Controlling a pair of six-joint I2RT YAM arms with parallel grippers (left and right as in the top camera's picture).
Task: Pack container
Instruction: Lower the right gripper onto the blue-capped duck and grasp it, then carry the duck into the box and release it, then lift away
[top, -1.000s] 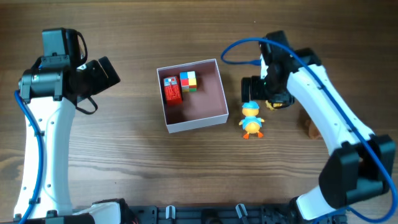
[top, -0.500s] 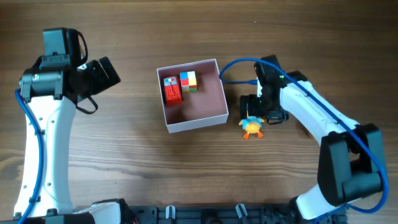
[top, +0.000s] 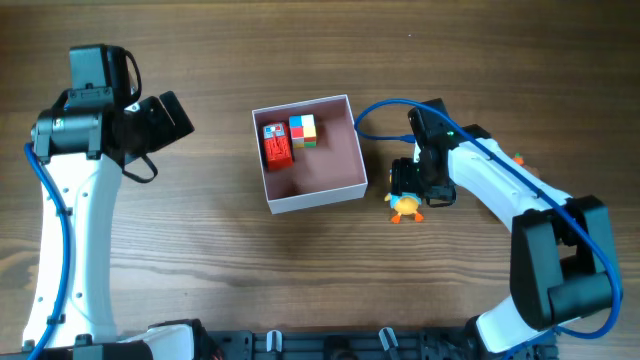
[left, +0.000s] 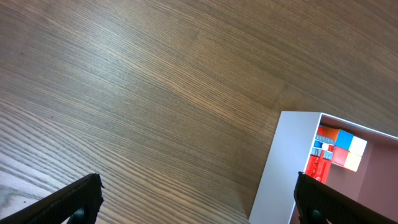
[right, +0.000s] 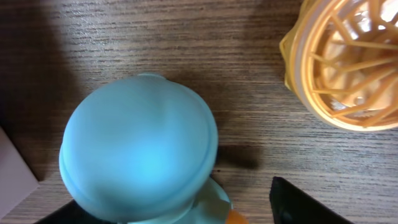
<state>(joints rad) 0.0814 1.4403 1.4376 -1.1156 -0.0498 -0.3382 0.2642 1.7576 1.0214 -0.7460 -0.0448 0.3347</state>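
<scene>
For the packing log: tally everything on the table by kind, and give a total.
Container: 1
Block toys, a red block and a multicoloured cube: 2
Duck toy: 1
Orange lattice object: 1
Orange object with a green top: 1
Total: 6

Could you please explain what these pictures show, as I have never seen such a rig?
Two robot arms work at a wooden table. One picture looks down from above; the other two come from a camera on each wrist. The white container holds a red block and a coloured cube. Beside it stands a duck toy, with an orange slatted object nearby. The right gripper is closing on the duck. The left gripper is open and empty.
</scene>
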